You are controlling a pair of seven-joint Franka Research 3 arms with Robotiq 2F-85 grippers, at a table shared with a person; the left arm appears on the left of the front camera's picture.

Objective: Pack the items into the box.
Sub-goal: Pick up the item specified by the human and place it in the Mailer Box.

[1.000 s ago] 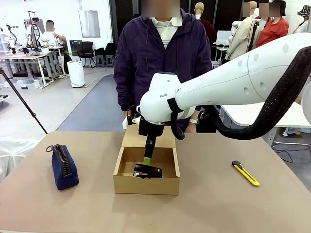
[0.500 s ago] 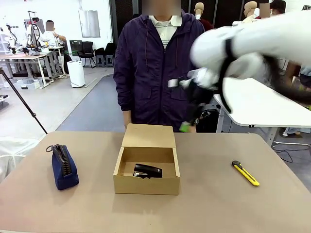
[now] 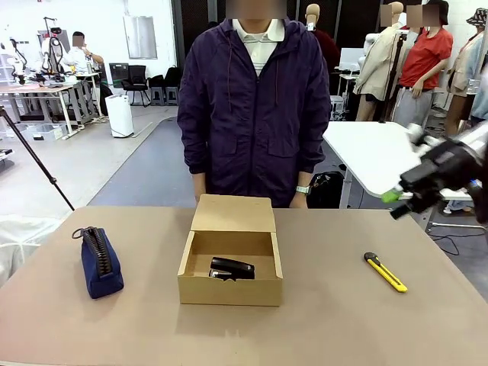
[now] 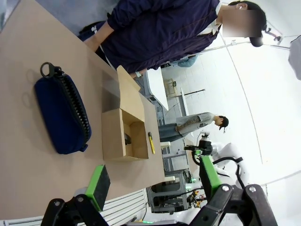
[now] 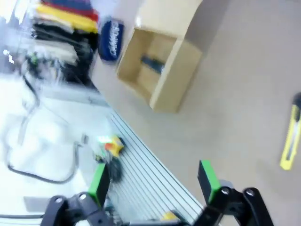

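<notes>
Right claw [image 3: 394,204] released and empty, raised at bench's [image 3: 320,320] right side; left claw [image 4: 153,176] released too | stapler [image 3: 231,268] lies inside box [image 3: 229,293] | utility knife [image 3: 385,272] on bench, well right of box | best: square the claw across knife's narrow middle

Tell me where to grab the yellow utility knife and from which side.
Take the utility knife at the middle of its yellow body, from straight above, closing across its narrow width. It lies flat on the table, slanted, with bare table along both long sides. The open right hand is probably nearest.
</notes>
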